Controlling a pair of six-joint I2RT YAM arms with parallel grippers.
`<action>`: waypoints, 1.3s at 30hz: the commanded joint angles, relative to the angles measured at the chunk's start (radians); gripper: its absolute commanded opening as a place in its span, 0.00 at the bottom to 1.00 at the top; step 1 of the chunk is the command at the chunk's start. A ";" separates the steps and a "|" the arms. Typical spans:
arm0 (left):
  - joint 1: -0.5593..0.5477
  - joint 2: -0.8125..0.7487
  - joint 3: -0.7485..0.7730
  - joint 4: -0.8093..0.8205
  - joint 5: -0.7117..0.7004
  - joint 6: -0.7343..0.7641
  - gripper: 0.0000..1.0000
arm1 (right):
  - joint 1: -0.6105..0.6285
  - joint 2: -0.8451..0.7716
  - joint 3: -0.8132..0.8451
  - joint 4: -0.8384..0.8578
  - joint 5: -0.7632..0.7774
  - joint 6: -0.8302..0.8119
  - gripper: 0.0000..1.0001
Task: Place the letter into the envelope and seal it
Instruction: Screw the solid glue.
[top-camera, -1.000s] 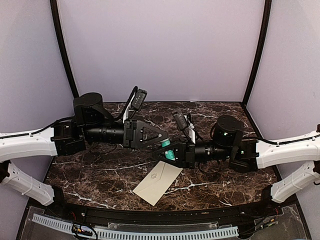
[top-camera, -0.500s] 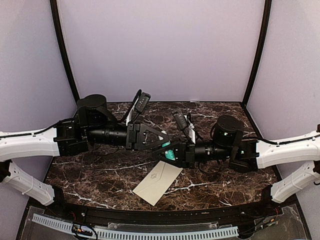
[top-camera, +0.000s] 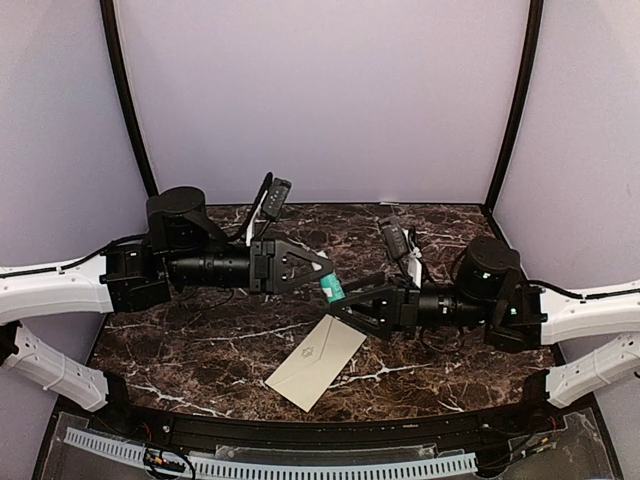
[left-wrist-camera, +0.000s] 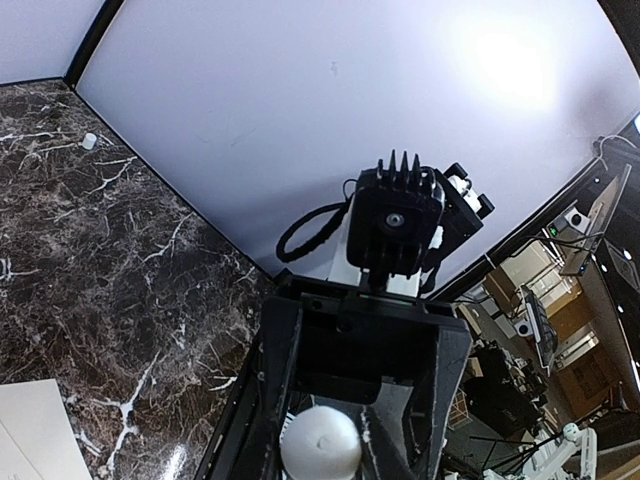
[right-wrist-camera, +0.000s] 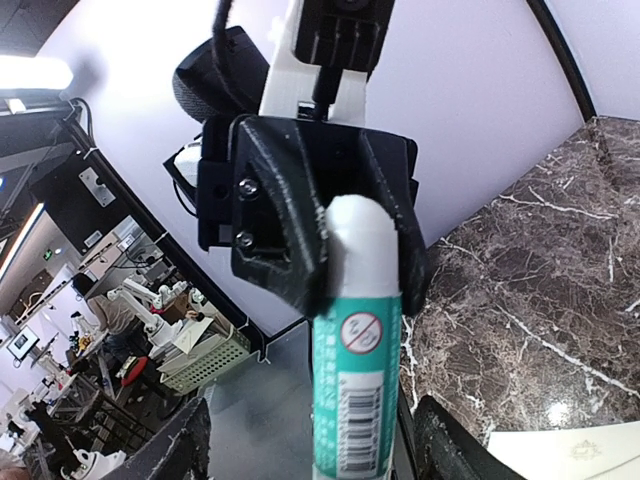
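Note:
The cream envelope (top-camera: 315, 363) lies flat on the marble near the front, its flap down and its emblem facing up; one corner shows in the right wrist view (right-wrist-camera: 570, 455). The letter is out of view. A teal glue stick (top-camera: 331, 289) hangs in the air above the envelope's far end. My left gripper (top-camera: 322, 276) is shut on its white end (right-wrist-camera: 360, 240), whose rounded tip (left-wrist-camera: 320, 447) sits between the left fingers. My right gripper (top-camera: 347, 313) is open just right of the stick. Its fingers (right-wrist-camera: 190, 440) stand wide on either side of the tube (right-wrist-camera: 358, 380) without touching it.
Dark marble table (top-camera: 200, 345) with lilac walls behind and at both sides. A black rail with a white perforated strip (top-camera: 270, 465) runs along the near edge. A small white cap-like piece (left-wrist-camera: 89, 141) lies by the back wall.
The left gripper closed on the glue stick. The right gripper then opened, let the stick go and drew back to the right. The envelope has not moved.

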 joint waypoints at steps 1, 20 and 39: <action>0.003 -0.027 0.027 -0.012 -0.019 0.000 0.09 | -0.012 -0.068 -0.063 0.037 -0.014 0.032 0.66; 0.002 -0.044 -0.011 0.037 0.007 -0.045 0.08 | -0.012 0.036 -0.050 0.157 -0.137 0.095 0.13; -0.002 0.001 -0.042 0.153 0.100 -0.110 0.63 | -0.011 0.018 -0.076 0.254 -0.059 0.098 0.04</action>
